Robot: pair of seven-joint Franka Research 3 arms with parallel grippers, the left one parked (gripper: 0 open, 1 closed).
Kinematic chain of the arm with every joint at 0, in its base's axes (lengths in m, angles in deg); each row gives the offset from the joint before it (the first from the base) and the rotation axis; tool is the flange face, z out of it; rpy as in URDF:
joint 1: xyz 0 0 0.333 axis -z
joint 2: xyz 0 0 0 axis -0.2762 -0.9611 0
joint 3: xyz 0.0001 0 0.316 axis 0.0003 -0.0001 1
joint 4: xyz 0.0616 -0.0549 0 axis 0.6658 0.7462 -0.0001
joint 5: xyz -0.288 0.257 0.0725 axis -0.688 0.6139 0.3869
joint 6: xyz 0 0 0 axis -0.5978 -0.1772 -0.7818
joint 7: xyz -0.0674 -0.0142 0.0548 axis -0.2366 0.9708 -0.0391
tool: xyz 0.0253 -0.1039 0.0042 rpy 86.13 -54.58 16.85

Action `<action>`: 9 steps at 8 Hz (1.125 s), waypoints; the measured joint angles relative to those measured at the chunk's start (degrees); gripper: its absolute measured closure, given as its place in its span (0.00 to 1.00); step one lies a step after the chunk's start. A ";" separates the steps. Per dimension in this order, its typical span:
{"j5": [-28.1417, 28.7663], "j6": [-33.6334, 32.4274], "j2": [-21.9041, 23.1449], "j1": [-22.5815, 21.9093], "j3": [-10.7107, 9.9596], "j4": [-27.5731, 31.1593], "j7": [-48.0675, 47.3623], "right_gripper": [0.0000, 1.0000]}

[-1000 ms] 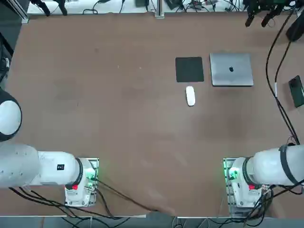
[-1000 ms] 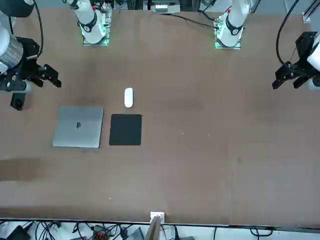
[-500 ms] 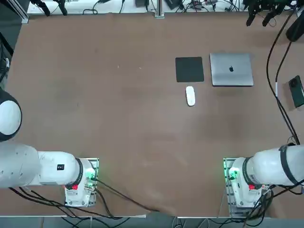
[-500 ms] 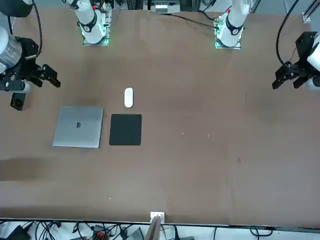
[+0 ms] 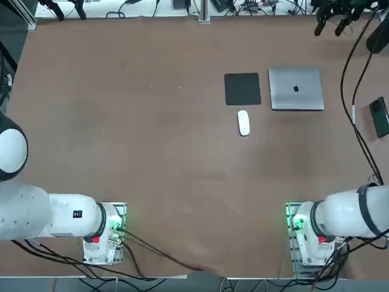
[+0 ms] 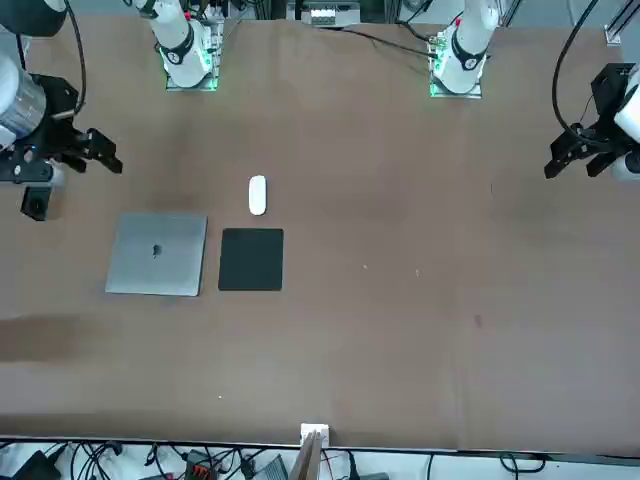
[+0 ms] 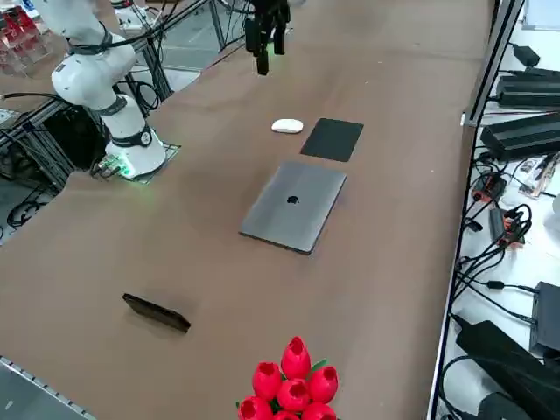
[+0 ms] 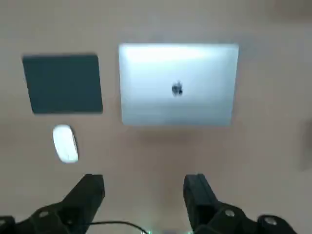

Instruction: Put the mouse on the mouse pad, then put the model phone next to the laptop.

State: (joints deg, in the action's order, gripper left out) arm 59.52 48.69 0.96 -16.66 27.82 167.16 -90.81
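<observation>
Desk (image 5: 152,152): broad brown surface carrying every item listed. Laptop (image 5: 296,89): silver-grey, lid closed, dark logo up, lying flat toward the far edge of the desk in its right half. Mouse pad (image 5: 242,89): flat black near-square mat, just beside the laptop on its left, a narrow strip of desk between them, far edges roughly in line. Model phone (image 5: 379,117): slim dark slab at the desk's right edge, well apart from the laptop, standing on its long edge beside a hanging black cable (image 5: 349,79). Mouse (image 5: 243,122): small white oval, on bare desk just off the pad's near edge, close to it but not on it. Right gripper (image 8: 144,195): raised above the desk over the far right part, near the laptop; jaws spread wide, nothing between them, touching nothing; laptop, pad and mouse lie below and beyond its fingers (image 8: 87,192).
</observation>
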 joint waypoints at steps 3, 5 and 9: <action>4.19 -11.50 -6.79 -0.26 0.12 0.48 0.24 0.00; 6.46 -10.30 -12.43 -4.26 0.83 0.68 0.67 0.00; 10.11 7.93 -16.72 -16.74 1.60 6.36 -2.79 0.00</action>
State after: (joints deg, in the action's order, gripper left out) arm 69.63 56.62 -15.75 -33.40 29.42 173.52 -93.60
